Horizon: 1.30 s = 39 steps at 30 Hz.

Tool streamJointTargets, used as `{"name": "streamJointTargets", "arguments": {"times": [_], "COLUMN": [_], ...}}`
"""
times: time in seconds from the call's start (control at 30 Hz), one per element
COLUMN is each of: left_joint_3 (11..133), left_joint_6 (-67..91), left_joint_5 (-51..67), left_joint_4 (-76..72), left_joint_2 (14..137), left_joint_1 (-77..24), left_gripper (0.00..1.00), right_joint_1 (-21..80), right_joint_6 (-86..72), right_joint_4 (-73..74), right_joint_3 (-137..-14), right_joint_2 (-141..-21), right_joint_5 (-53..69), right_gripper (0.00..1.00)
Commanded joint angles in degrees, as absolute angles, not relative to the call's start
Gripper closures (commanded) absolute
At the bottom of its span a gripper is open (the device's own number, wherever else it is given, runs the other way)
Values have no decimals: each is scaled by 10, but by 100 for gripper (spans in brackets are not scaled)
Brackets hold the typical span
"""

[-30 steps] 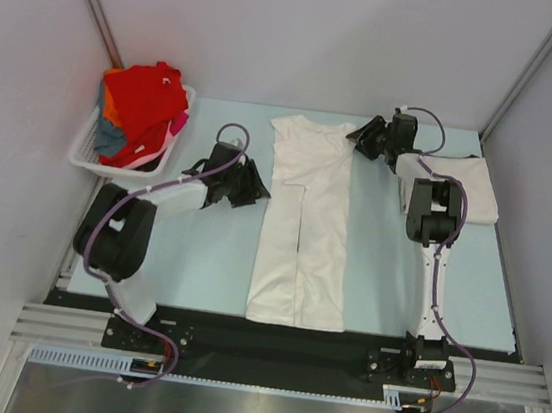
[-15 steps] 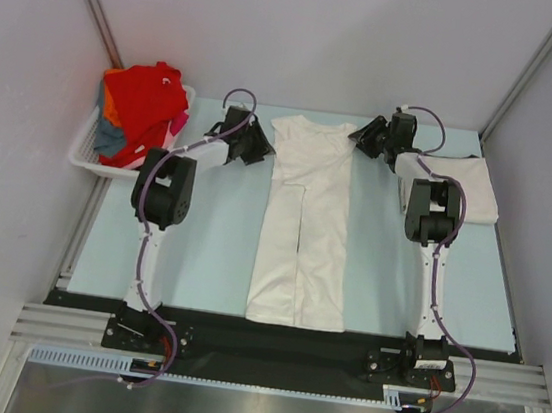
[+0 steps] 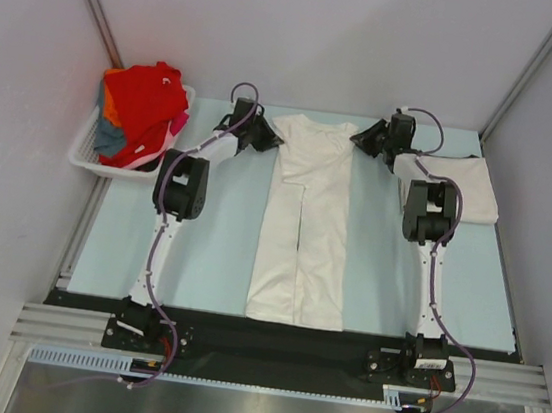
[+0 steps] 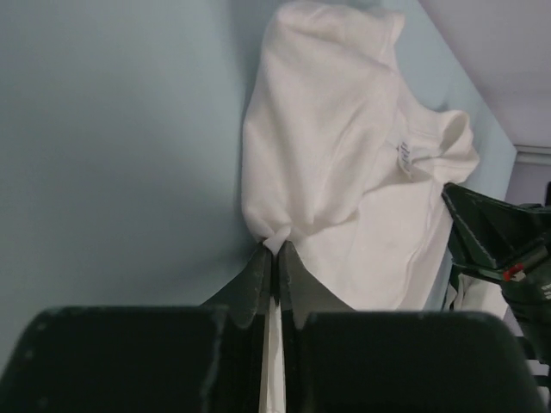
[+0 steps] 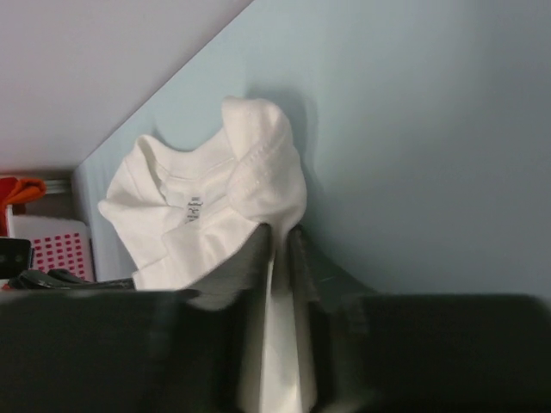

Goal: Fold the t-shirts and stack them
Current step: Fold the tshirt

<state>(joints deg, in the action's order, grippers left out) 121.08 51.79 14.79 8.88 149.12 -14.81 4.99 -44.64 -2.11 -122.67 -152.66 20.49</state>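
A plain off-white t-shirt [image 3: 303,230] lies lengthwise on the table centre, its sides folded in. My left gripper [image 3: 269,140] is shut on its far left shoulder; the left wrist view shows cloth [image 4: 336,155] pinched between the fingers [image 4: 258,271]. My right gripper [image 3: 363,137] is shut on the far right shoulder, with cloth [image 5: 250,181] between its fingers [image 5: 303,258]. A folded white t-shirt [image 3: 460,184] lies at the right. Red, orange, blue-grey and pink t-shirts [image 3: 142,109] fill the basket.
The white slatted basket [image 3: 90,159] stands at the far left of the pale blue table [image 3: 200,248]. Grey walls close in on three sides. The arm bases sit on a black rail [image 3: 279,343] at the near edge.
My left arm swung from the middle left of the table out to the shirt's far left shoulder and closed on it. The right gripper stayed at the right shoulder.
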Motion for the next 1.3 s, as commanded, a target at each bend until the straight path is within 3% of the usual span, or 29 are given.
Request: {"name": "streamJointTargets", "arguments": {"times": [0.0,0.07,0.3,0.33,0.37,0.4,0.47,0.5,0.57,0.7,0.83,0.9,1.03,1.27], "left_joint_3": [1240,1246,1325,1331,1340,1345,1326,1308,1226,1092,871,778,539,333], "left_joint_6": [555,569,604,604,600,594,564,555,529,479,430,418,408,398], "left_joint_5": [156,158,173,174,183,189,195,195,196,185,171,164,131,132], "left_joint_4": [91,70,46,42,38,40,43,40,18,12,8,-17,-34,-5], "left_joint_2": [1528,1539,1587,1591,1593,1593,1567,1551,1488,1374,1199,1131,948,728], "left_joint_1": [-131,-126,-104,-103,-100,-97,-91,-91,-87,-83,-83,-93,-118,-184], "left_gripper": [97,100,99,94,84,65,53,41,26,24,27,28,30,31], "right_joint_1": [53,54,52,52,51,51,50,52,52,52,57,66,107,227], "right_joint_6": [-461,-473,-496,-497,-496,-491,-479,-470,-451,-416,-403,-382,-348,-350], "right_joint_4": [-14,-13,-37,-35,-33,-33,-19,-15,-3,40,-23,-10,71,169], "right_joint_3": [-1263,-1296,-1360,-1366,-1371,-1370,-1364,-1349,-1328,-1245,-983,-920,-771,-541], "right_joint_2": [-1570,-1592,-1630,-1632,-1632,-1625,-1609,-1588,-1560,-1468,-1284,-1230,-1087,-877], "right_joint_5": [194,192,179,182,189,194,202,202,207,219,235,236,152,41], "right_gripper": [89,100,98,90,71,65,52,50,47,48,48,48,49,49]}}
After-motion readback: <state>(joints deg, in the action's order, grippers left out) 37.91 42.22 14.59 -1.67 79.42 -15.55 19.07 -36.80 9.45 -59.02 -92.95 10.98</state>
